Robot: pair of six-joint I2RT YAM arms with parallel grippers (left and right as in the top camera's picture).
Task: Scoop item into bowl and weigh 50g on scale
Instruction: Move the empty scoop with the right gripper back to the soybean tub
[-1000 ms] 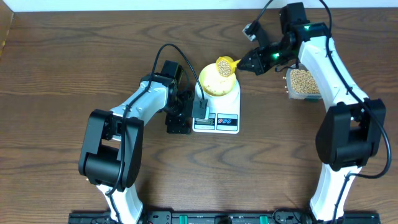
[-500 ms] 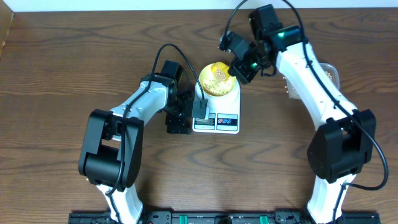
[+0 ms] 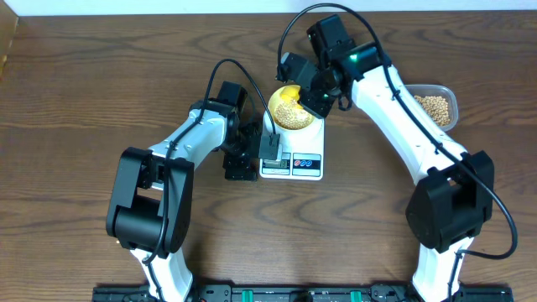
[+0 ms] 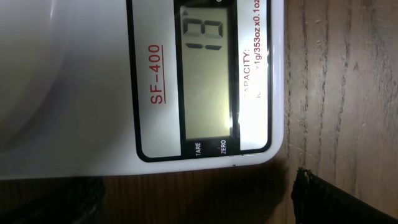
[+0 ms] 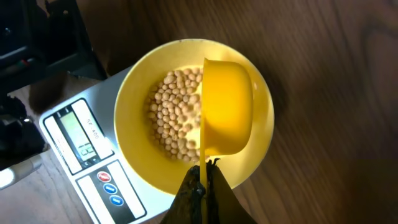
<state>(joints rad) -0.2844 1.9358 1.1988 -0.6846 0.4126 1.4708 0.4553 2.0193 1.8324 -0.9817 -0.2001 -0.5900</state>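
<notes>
Dozens of soybeans (image 5: 174, 118) lie in one pale yellow bowl (image 5: 132, 146) atop the single white scale (image 5: 93, 158). One yellow scoop (image 5: 227, 106) tilts over them, its handle clenched in the right gripper (image 5: 202, 179). The left gripper (image 3: 255, 158) gapes, released, beside the scale. One clear tub (image 3: 436, 107) of beans stands well apart.

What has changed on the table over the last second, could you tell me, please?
The right tool, shut on the yellow plastic measuring scoop, swung left from beside the small round pale yellow bowl to over it and tipped the scoop, so the small tan beans now lie in the bowl. Nothing was let go. The open left tool, the white rectangular digital scale and the bowl stayed put.
</notes>
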